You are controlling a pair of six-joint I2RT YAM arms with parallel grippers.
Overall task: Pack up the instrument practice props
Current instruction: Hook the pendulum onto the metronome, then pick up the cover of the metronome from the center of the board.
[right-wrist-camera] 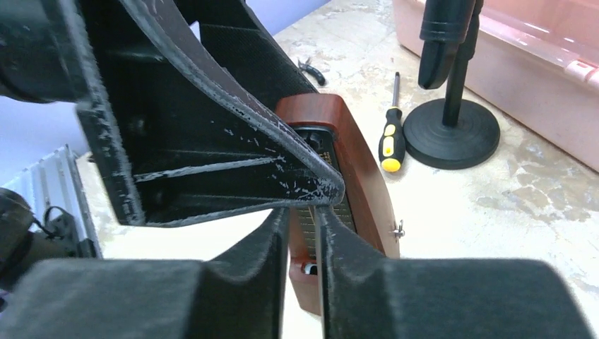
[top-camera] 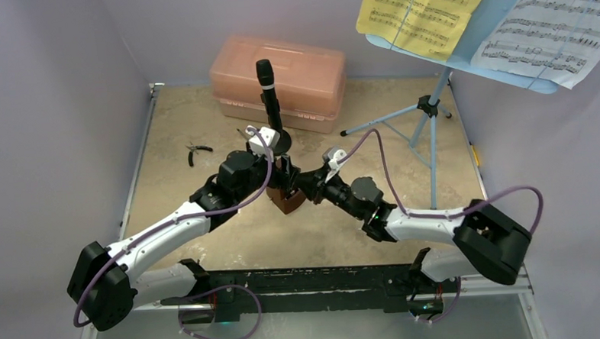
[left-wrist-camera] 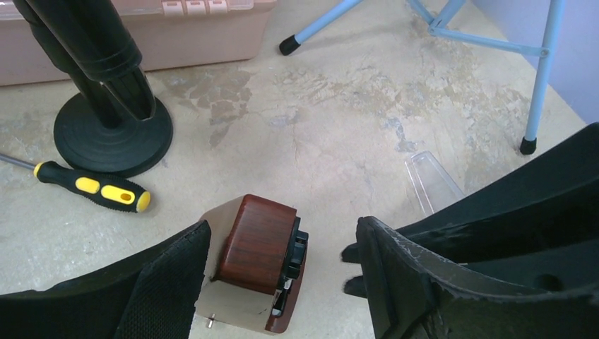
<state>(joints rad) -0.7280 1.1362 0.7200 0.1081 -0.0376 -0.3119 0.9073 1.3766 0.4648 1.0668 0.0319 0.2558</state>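
The brown wooden metronome (top-camera: 287,198) stands mid-table between both arms. My left gripper (left-wrist-camera: 282,272) is open around it (left-wrist-camera: 256,244): the left finger (left-wrist-camera: 166,282) is close by its beige side and the right finger (left-wrist-camera: 395,279) stands clear of it. My right gripper (right-wrist-camera: 305,240) has its jaws a narrow slit apart in front of the metronome's face (right-wrist-camera: 357,169), with nothing clamped that I can see. The black microphone (top-camera: 268,94) stands upright on its round base (left-wrist-camera: 113,134). The light-blue music stand (top-camera: 430,110) holds yellow (top-camera: 420,11) and white (top-camera: 554,28) pages.
The pink translucent case (top-camera: 278,79) lies shut at the back, behind the microphone. A yellow-and-black screwdriver (left-wrist-camera: 95,187) lies by the microphone's base, and pliers (top-camera: 197,150) lie to the left. A clear plastic piece (left-wrist-camera: 434,182) lies right of the metronome. Tripod legs (left-wrist-camera: 540,85) spread at the right.
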